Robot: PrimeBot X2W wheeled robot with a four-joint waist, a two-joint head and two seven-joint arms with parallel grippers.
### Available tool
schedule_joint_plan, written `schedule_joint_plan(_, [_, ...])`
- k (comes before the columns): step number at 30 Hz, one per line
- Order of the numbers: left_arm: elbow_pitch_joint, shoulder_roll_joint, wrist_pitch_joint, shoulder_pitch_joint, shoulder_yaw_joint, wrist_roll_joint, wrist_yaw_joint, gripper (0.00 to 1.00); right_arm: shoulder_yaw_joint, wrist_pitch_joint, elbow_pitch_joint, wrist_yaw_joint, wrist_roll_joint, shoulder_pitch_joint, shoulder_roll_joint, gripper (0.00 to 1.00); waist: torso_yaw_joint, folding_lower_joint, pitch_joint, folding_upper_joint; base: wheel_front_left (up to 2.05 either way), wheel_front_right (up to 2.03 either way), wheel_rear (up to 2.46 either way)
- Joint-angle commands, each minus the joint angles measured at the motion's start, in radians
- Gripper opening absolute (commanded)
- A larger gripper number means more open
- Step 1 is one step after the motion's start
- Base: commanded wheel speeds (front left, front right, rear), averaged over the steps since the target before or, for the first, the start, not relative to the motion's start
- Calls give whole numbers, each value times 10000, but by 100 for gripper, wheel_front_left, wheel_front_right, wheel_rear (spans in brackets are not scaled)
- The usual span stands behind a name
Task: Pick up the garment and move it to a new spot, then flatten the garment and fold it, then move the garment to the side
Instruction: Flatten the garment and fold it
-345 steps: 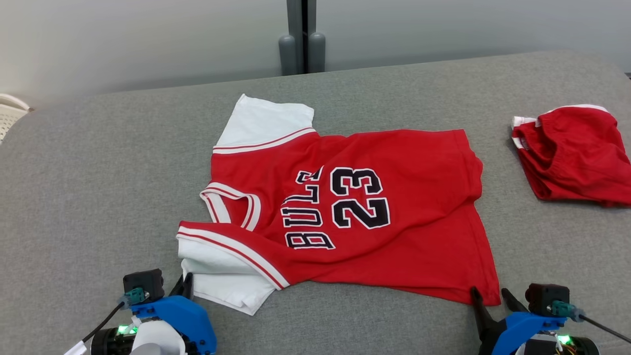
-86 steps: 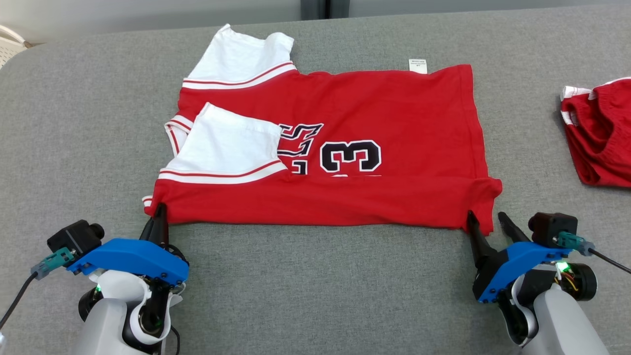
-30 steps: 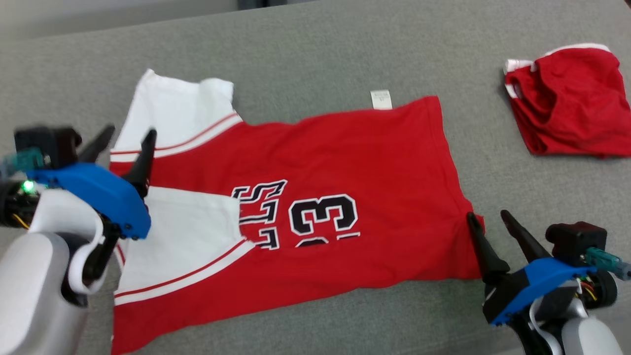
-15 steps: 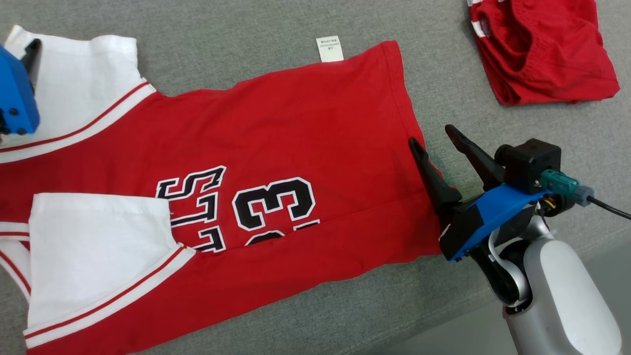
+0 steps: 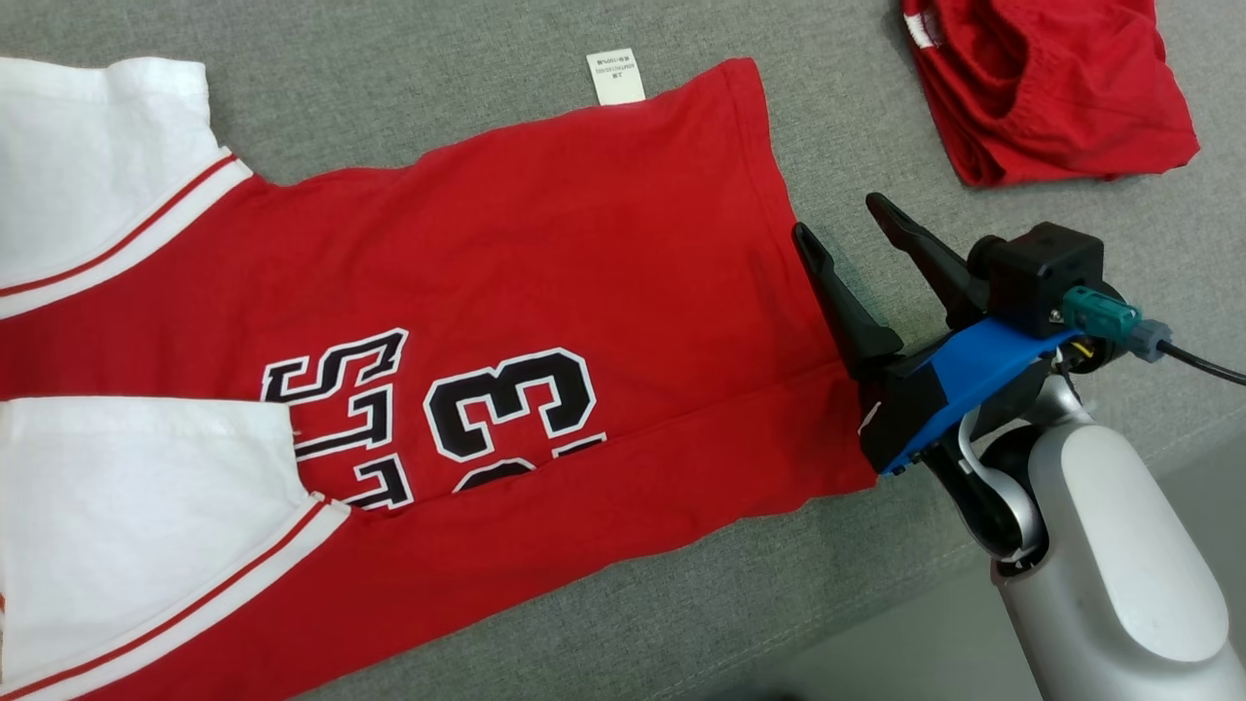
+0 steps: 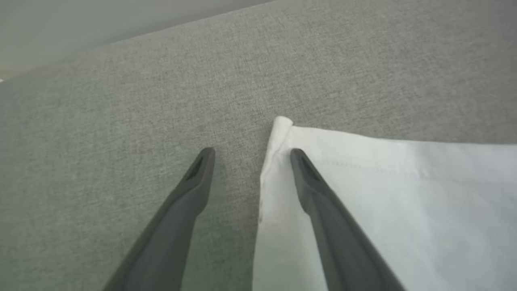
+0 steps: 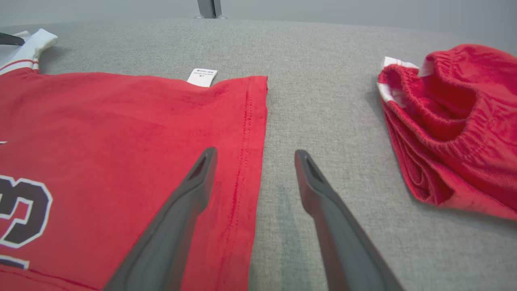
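Observation:
The garment [image 5: 545, 243] is a red jersey with white sleeves and a black 23, lying flat on the grey cushion [image 5: 389, 78] with its near edge folded up over the number. My right gripper [image 5: 835, 216] is open at the jersey's right hem, one finger over the red cloth and one over the cushion. The right wrist view shows the hem's stitched edge [image 7: 252, 121] running between the right gripper's [image 7: 255, 152] fingers. My left gripper [image 6: 251, 152] is open at the corner of the far white sleeve [image 6: 383, 182], one finger over the sleeve and one over bare cushion.
A crumpled pair of red shorts [image 5: 1051, 78] lies on the cushion to the right of the jersey and close to my right gripper, also the red shorts [image 7: 456, 121]. A white label [image 5: 615, 76] sticks out at the jersey's far edge. The cushion's front edge [image 5: 876, 623] runs at lower right.
The head camera has swung, shifting the whole picture. My left gripper went from the folded near sleeve to the far sleeve's corner. My right gripper moved up along the hem. The left one opened; the right one stayed open.

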Motion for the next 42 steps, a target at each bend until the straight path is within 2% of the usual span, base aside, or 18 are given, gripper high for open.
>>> schedule_joint_plan(1, [81,51,2,-145,-101,85,-22,100,72,-16,28,5,2,-270,-58,100,-25,-1,41,-3,0,0,0])
schedule_joint_plan(7, [290,-1,-4,-200,-213,120,-54,99,316,81,228,5,-4,-883,-112,100,-91,-1,181,-3,0,0,0])
schedule_joint_plan(8, [312,-15,-17,-212,-247,143,-70,77,353,98,279,5,18,-1004,-102,100,-86,-1,196,-3,0,0,0])
schedule_joint_plan(9, [336,-74,-50,-227,-271,104,-102,42,385,107,345,5,32,-1146,-111,100,-73,-1,205,-3,0,0,0])
schedule_joint_plan(10, [354,-145,-72,-243,-292,28,-155,18,407,132,426,5,44,-1290,-122,100,-50,-1,208,-3,0,0,0])
schedule_joint_plan(11, [344,-211,-138,-264,-336,-33,-251,0,414,148,546,5,47,-1443,-146,100,-10,-1,201,-3,0,0,0])
schedule_joint_plan(16, [370,-450,-417,-365,-497,-119,-567,0,383,323,1409,5,-133,-2337,-293,100,295,-1,81,-3,0,0,0])
schedule_joint_plan(25, [77,-1138,-1332,-688,-792,-286,-906,0,704,822,3765,5,-491,-3942,-788,100,1258,-1,-257,-3,0,0,0])
schedule_joint_plan(37, [-723,-1637,-2007,-519,-1204,-646,-1222,0,1241,1731,5949,4,-336,-4768,-1514,100,2161,-1,-389,-3,0,0,0])
schedule_joint_plan(38, [-779,-1652,-2061,-493,-1228,-666,-1240,0,1292,1767,6068,5,-299,-4804,-1525,94,2191,-1,-390,-3,0,0,0])
schedule_joint_plan(41, [-936,-1709,-2201,-466,-1274,-742,-1245,0,1439,1790,6416,4,-166,-4984,-1601,50,2273,-1,-386,-3,0,0,0])
schedule_joint_plan(42, [-974,-1721,-2274,-460,-1271,-757,-1252,0,1518,1785,6521,2,-157,-5057,-1649,46,2293,-1,-384,-3,0,0,0])
